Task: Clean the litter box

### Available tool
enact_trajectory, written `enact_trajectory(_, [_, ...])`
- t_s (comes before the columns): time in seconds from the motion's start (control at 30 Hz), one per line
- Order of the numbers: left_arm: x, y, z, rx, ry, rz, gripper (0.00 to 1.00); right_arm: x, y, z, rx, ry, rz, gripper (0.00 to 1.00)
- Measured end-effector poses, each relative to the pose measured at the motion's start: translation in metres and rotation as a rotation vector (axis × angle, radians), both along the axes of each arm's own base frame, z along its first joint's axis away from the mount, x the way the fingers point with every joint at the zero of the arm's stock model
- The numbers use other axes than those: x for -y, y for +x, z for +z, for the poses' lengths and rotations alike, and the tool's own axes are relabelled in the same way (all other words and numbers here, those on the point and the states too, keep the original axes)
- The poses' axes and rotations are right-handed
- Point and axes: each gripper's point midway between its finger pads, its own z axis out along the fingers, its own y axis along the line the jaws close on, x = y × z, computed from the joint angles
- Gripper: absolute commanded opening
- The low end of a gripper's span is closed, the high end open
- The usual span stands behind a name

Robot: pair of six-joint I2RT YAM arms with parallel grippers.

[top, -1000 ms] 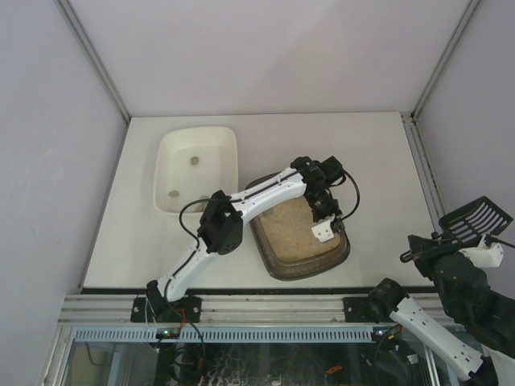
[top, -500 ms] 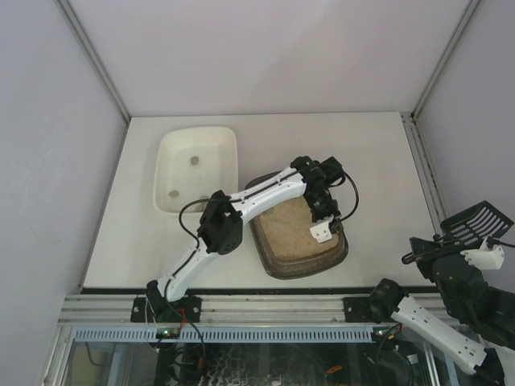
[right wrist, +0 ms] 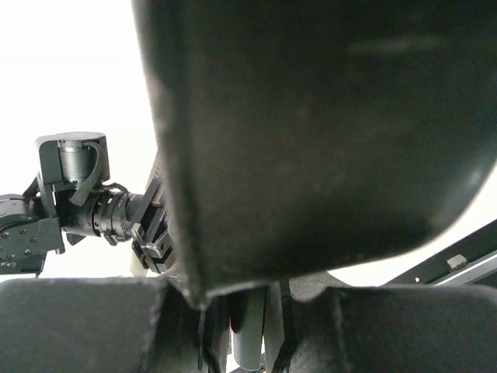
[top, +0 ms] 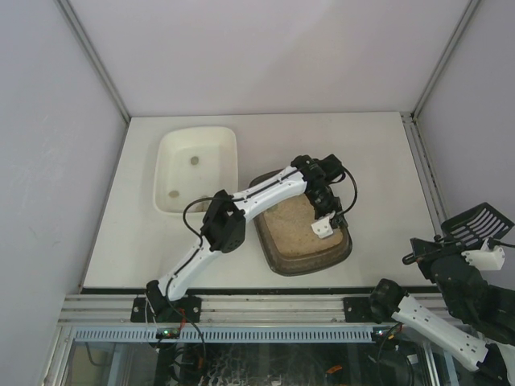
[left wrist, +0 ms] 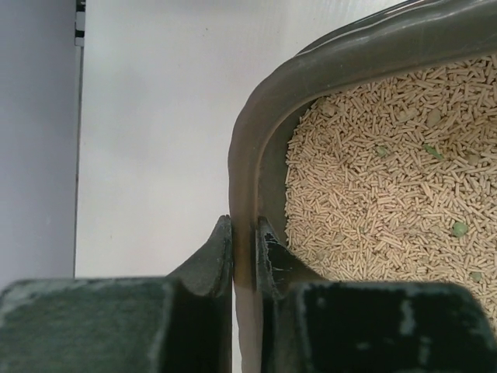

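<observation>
Pinching litter box [left wrist: 260, 116] rim w/ left tool [left wrist: 245, 237]; right tool [right wrist: 241, 311] grips scoop [right wrist: 311, 132].

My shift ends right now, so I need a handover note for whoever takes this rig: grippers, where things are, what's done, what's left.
Left gripper: shut on the litter box at its right rim, one finger inside, one outside.
Right gripper: shut on the black slotted scoop, held beyond the table's right edge, away from the box.
White tub: on the table left of the box, two small lumps in it.
Done: probably those two lumps.
Left: green bits lie among the pellets; likely scoop them into the tub.
</observation>
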Motion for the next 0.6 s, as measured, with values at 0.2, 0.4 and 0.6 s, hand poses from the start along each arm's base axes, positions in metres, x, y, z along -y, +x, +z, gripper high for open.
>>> enact_trajectory(0.2, [0.003,0.006,-0.013,0.055,-0.042,-0.011,1.0,-0.003,0.004,0.002,0.015,0.009,0.031,0.0])
enact_trajectory(0.4, [-0.003,0.014,-0.003,0.117,-0.05,0.002,1.0,-0.01,0.01,0.006,0.033,0.014,0.091,0.0])
enact_trajectory(0.6, [-0.018,0.044,0.076,0.242,-0.156,0.069,1.0,-0.016,0.014,0.005,0.041,0.015,0.098,0.0])
